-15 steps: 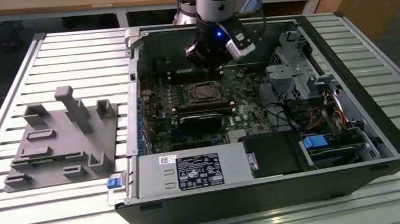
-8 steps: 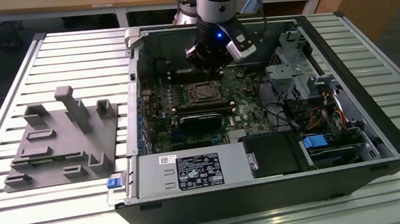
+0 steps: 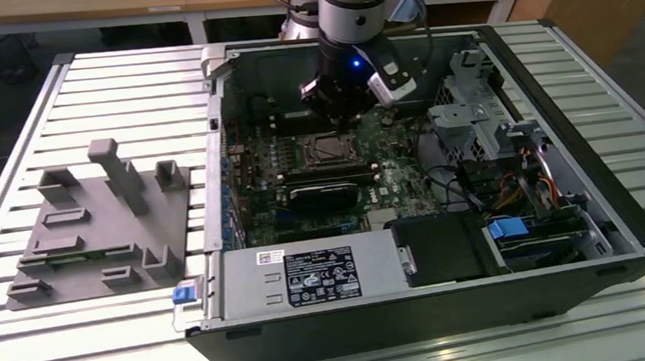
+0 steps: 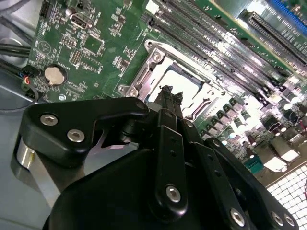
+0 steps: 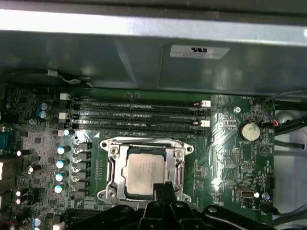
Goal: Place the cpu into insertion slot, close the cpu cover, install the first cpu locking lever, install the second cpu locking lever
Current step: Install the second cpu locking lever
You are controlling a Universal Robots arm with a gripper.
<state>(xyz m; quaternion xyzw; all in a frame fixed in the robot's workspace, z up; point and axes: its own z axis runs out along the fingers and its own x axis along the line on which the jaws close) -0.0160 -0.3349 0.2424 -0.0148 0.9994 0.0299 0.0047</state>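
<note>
Cpu [image 5: 145, 171] sits flat in the insertion slot [image 5: 178, 168], pale metal top showing through the window of the cpu cover [image 5: 113, 168], which looks already folded down around it; lever state I can't tell. Chip reads as light, rigid, smooth-topped and fragile on its underside, so I'd judge it should be taken only by its outer edges, never pressed or dragged. Cover is thin stiff metal, hinged, best pushed near its free edge. Gripper [image 5: 163, 188] hangs right over the socket's near edge, fingertips drawn close together with nothing visibly between them; they are fully closed. Just beyond the socket run the long memory slots [image 5: 136, 112]; a coin battery [image 5: 249, 130] lies off to one side on the green board.
</note>
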